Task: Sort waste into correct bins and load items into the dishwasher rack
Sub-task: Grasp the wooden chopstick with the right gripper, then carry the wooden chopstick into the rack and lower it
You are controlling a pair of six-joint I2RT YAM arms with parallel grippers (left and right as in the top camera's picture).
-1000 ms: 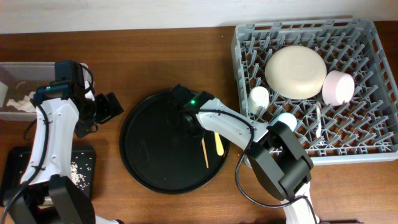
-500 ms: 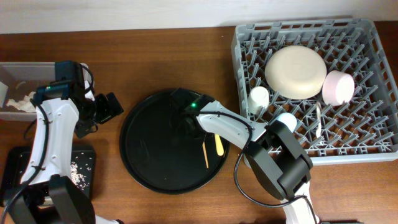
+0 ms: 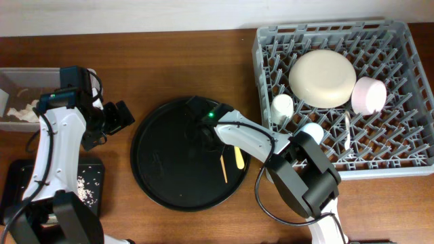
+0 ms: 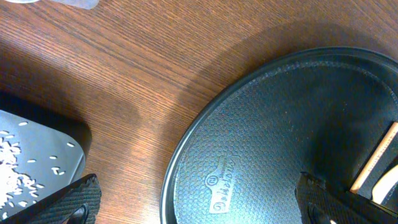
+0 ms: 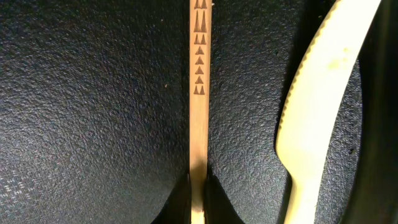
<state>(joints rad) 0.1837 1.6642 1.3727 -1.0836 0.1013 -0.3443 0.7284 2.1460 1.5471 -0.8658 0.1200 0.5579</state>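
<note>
right gripper (image 5: 198,202), pinched on the thin wooden stick (image 5: 199,112) lying on the round black tray (image 5: 93,93) beside the yellow knife (image 5: 317,81), should lift straight up, level; left gripper (image 4: 199,202) hangs wide, empty.

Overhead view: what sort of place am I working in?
Probably a staged dish-clearing bench, not a real kitchen: a wooden table against a plain wall, a grey rack holding a plate and cups, and a tub and tray for waste.
</note>
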